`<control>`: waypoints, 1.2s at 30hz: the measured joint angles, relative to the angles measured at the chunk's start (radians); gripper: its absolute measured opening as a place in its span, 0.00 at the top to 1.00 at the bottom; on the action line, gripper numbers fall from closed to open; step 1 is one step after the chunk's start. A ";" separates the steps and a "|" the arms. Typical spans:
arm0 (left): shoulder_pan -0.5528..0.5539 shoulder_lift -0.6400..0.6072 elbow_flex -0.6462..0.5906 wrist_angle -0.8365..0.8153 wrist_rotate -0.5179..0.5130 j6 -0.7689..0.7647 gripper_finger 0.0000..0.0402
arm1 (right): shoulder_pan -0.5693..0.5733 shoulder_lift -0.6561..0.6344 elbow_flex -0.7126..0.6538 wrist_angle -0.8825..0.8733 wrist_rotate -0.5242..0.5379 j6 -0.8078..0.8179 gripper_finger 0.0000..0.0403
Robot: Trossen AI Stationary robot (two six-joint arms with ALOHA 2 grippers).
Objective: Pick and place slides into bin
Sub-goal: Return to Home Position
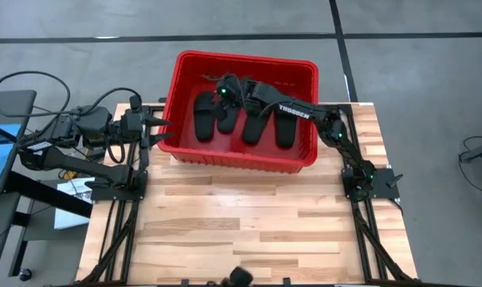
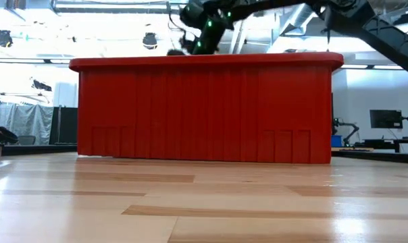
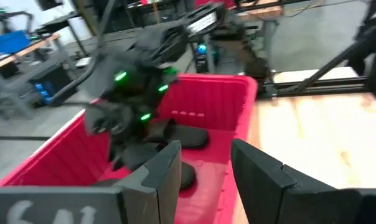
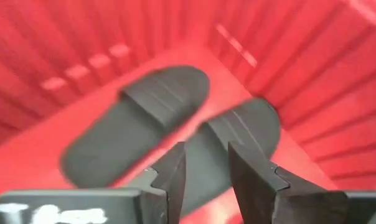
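Black and empty, the right gripper (image 4: 205, 149) hangs inside the bin (image 1: 237, 158) with its two fingers parted by a narrow gap and nothing between them. Directly under it, in its wrist view, lie two of the slides (image 1: 257, 123), side by side on the red floor, soles down and straps up, close to touching along their inner edges. From above, all four slides show in a row on the bin's floor, each with its long axis running roughly from the far wall to the near wall. The gripper is over the second from the bin's left wall, towards the far-left corner.

All four slides are left to pick, so the task looks unfinished, with a pick to come next. What that move turns on, as I read it, is that the slides lie straight below the fingers and the rim stands all round them. The level view shows the wrist just above the rim line, so a lift before any swing back towards the desk's right edge should keep the arm off the wall.

The left gripper (image 1: 160, 131) waits outside the bin at its left wall, fingers spread and holding nothing. The bin stands at the far edge of the desk (image 1: 249, 231).
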 joint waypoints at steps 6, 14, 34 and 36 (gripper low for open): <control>0.000 -0.033 0.000 -0.006 -0.138 -0.032 0.67 | 0.079 -0.089 -0.002 0.010 -0.012 -0.074 0.76; 0.000 -0.085 0.000 -0.039 -0.133 -0.117 0.67 | 0.171 -0.225 -0.002 0.026 -0.082 -0.039 0.76; 0.000 -0.133 0.000 -0.511 -0.047 -0.409 0.67 | 0.391 -0.395 -0.002 -0.133 -0.552 -0.122 0.76; 0.000 -0.164 0.000 -0.497 -0.102 -0.431 0.67 | 0.412 -0.408 -0.003 -0.109 -0.551 -0.135 0.76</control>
